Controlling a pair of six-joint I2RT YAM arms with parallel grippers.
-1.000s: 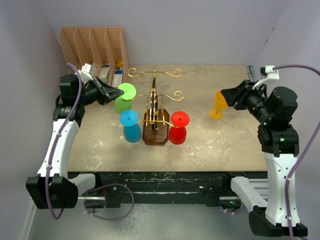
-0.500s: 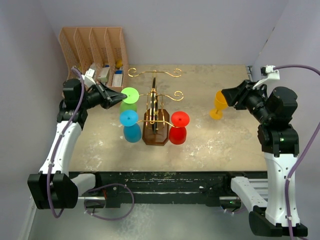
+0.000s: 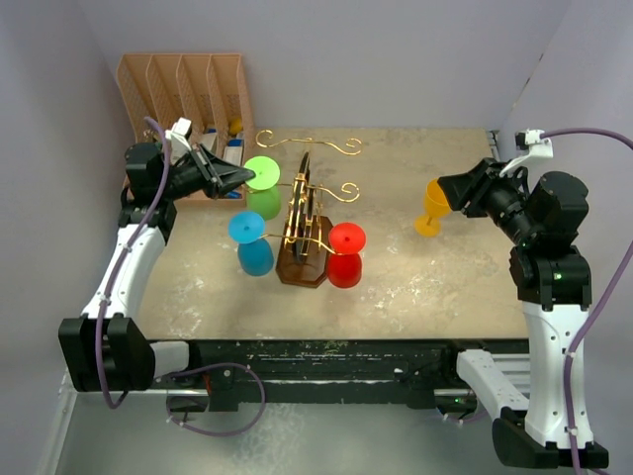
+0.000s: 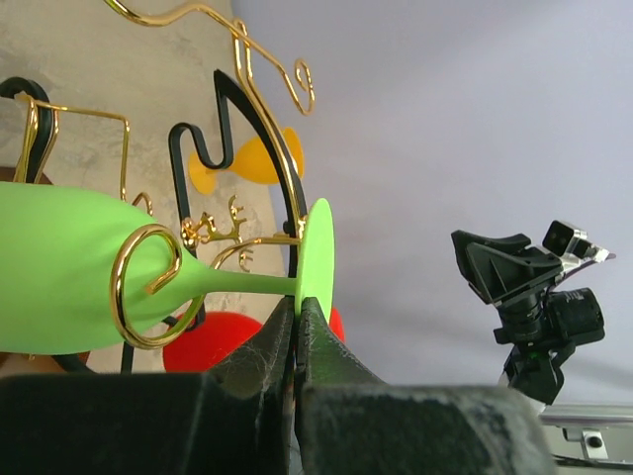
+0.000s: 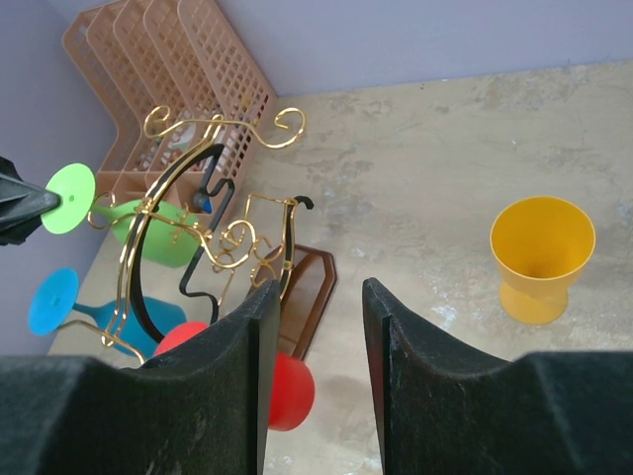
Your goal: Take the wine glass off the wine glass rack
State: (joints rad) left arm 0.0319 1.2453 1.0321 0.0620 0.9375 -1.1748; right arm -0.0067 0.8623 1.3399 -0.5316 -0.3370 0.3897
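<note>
The wine glass rack [image 3: 302, 259], gold wire arms on a dark brown base, stands mid-table. A green wine glass [image 3: 263, 201] hangs upside down on its left side, the stem threaded through a gold curl [image 4: 144, 287]. My left gripper [image 3: 246, 178] is shut on the rim of that glass's round foot [image 4: 318, 252], approaching from the left. A blue glass [image 3: 253, 249] and a red glass [image 3: 345, 257] hang from the rack's lower arms. My right gripper [image 5: 318, 287] hovers open and empty at the right, beside a yellow glass [image 3: 431, 208] standing upright on the table.
A peach slotted file organiser [image 3: 188, 84] with small items in it stands at the back left corner, just behind my left arm. Grey walls close in on both sides. The table's front edge runs just ahead of the arm bases.
My left gripper has moved back and to the right with the green glass's foot in it. The rack has turned and shifted slightly left, carrying the blue and red glasses. The right arm has not moved.
</note>
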